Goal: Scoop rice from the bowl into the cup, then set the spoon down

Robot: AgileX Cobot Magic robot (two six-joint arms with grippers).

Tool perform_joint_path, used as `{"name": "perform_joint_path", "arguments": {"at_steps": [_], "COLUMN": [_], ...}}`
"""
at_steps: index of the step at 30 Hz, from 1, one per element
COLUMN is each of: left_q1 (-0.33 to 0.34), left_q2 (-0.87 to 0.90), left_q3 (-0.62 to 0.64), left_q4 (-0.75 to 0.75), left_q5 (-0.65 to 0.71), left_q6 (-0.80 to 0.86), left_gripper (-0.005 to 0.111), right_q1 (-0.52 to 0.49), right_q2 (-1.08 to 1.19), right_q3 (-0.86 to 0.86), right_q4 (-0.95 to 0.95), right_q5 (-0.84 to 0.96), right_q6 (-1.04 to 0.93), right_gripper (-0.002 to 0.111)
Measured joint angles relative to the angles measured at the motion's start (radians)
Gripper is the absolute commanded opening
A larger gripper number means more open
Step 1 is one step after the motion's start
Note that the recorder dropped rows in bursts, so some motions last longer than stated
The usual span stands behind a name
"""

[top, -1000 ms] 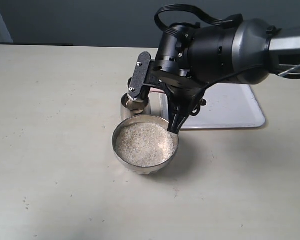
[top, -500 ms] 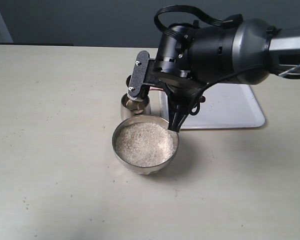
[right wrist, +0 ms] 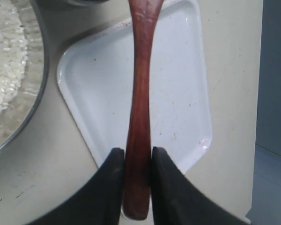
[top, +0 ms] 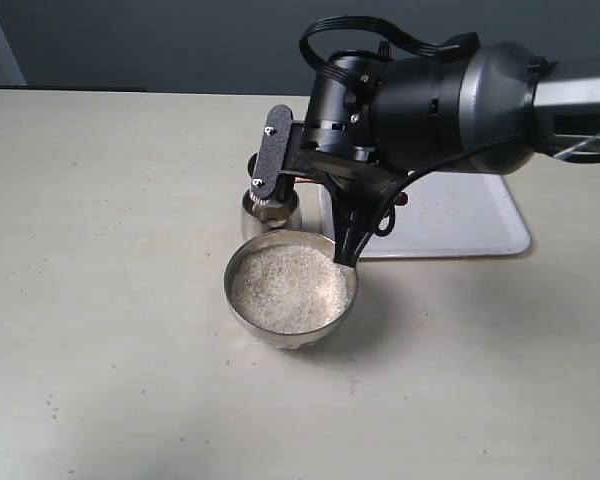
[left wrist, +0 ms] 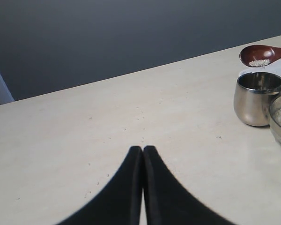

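Left wrist view: spoon (left wrist: 260, 55) head above cup (left wrist: 257, 98), few rice (left wrist: 258, 62) grains aboard. Cup at 11 o'clock of bowl (top: 280, 335). Right claw (right wrist: 138, 157) clamped on handle; left claw (left wrist: 143, 151) together, idle. Risk: off-centre tilt, grains missing narrow mouth; handle twisting in pinch.

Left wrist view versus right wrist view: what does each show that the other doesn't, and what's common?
Only the left wrist view: the head of the spoon carrying rice above the cup, and the shut left gripper. Only the right wrist view: the right gripper clamped on the spoon's handle, a white tray beneath. Both: the spoon, part of the bowl with rice inside, the table.
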Motion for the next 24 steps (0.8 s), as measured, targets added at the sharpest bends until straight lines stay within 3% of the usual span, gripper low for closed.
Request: {"name": "perform_joint_path", "arguments": {"at_steps": [24], "left_q1": [0.0], "left_q2": [0.0], "left_q3": [0.0], "left_q4": [0.0], "left_q5": [0.0], "left_q6": [0.0], "left_gripper": [0.001], "right_q1": [0.002], "right_q2": [0.0], "right_q3": [0.0], "right_q4": [0.0], "right_q5": [0.01], "right_q6": [0.002], "right_gripper": [-0.001]}}
